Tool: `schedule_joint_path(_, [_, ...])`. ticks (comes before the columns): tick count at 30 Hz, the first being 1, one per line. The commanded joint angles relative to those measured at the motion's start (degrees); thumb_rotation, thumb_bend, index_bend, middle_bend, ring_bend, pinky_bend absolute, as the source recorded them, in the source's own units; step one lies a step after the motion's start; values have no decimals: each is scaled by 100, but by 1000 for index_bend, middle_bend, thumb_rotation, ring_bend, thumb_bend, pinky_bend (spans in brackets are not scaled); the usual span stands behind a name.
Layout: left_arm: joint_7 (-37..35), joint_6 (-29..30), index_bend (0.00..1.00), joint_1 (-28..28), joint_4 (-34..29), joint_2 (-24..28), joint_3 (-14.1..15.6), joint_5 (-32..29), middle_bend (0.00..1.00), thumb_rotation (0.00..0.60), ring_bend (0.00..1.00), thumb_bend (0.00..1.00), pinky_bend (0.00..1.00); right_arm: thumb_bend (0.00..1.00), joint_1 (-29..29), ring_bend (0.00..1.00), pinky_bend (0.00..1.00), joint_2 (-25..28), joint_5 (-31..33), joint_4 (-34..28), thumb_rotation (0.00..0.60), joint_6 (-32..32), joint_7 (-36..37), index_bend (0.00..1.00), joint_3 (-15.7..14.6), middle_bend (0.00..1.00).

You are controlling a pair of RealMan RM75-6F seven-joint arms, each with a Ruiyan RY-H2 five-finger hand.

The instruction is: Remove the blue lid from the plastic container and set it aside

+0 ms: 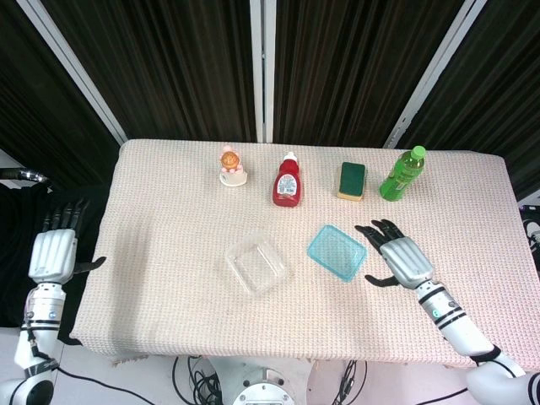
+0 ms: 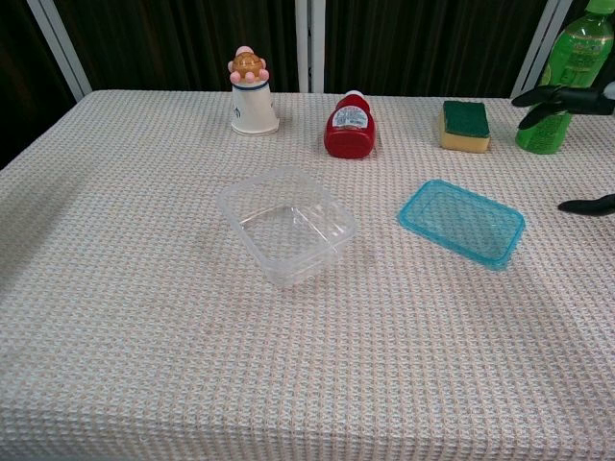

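Observation:
The clear plastic container (image 1: 256,262) (image 2: 287,225) stands uncovered in the middle of the table. The blue lid (image 1: 337,252) (image 2: 462,222) lies flat on the cloth just to its right, apart from it. My right hand (image 1: 399,261) hovers to the right of the lid with fingers spread and nothing in it; in the chest view only its fingertips (image 2: 565,97) show at the right edge. My left hand (image 1: 53,253) hangs beyond the table's left edge, fingers apart and empty.
Along the back stand a small figurine cup (image 1: 232,165), a red sauce bottle (image 1: 288,180), a green-and-yellow sponge (image 1: 352,180) and a green drink bottle (image 1: 402,174). The table (image 1: 169,278) is covered in a pinkish woven cloth.

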Motion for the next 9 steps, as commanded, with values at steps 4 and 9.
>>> schedule_joint_path(4, [-161,473,54,545,209,89,276,609,40,600,0,18,0,161,-1462,0,104,160,-60,170,600,2147,206,37,-17,213])
schedule_joint_path(9, [15,951,54,970,48,32,385,936,41,600,0,18,0,167,-2055,0,105,397,-165,54,600,2643,433,37,-239,197])
